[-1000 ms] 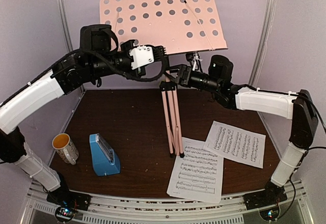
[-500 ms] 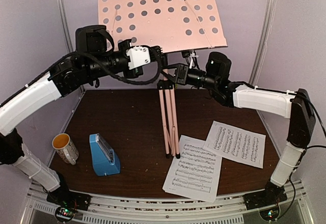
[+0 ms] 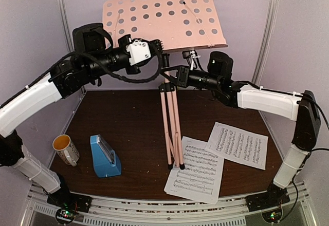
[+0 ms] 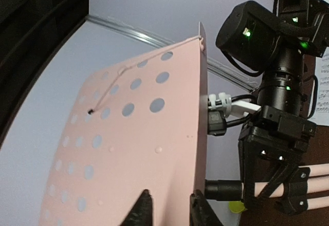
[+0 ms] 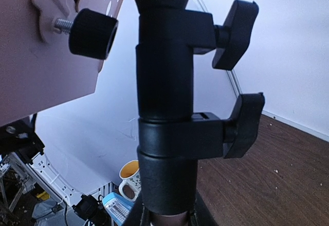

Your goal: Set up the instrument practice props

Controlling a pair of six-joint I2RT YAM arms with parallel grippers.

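Top view, music stand (image 3: 163,16): mid-table (image 3: 123,115), pink desk up top, legs bunched, feet at top-left corner of near page (image 3: 197,173).
Top view, L gripper (image 3: 160,45): at desk's lower edge, just left of pole.
Top view, R gripper (image 3: 166,74): on black pole under desk.
Top view, other props: far page (image 3: 238,145) just right of near page; metronome (image 3: 105,156) near-left, well apart from both grippers.
Top view, mug (image 3: 66,149): upright, just left of metronome, orange inside, contents can't tell.
Left wrist: fingers (image 4: 142,210) a little apart, desk's bottom edge btwn them; gripping or not, can't tell.
Right wrist: fingers (image 5: 134,220) closed against pole both sides, below two black clamp collars; holds stand.
Vs 1 s ago: desk's top edge slightly lower in view, feet nearer front edge, near page nudged left.
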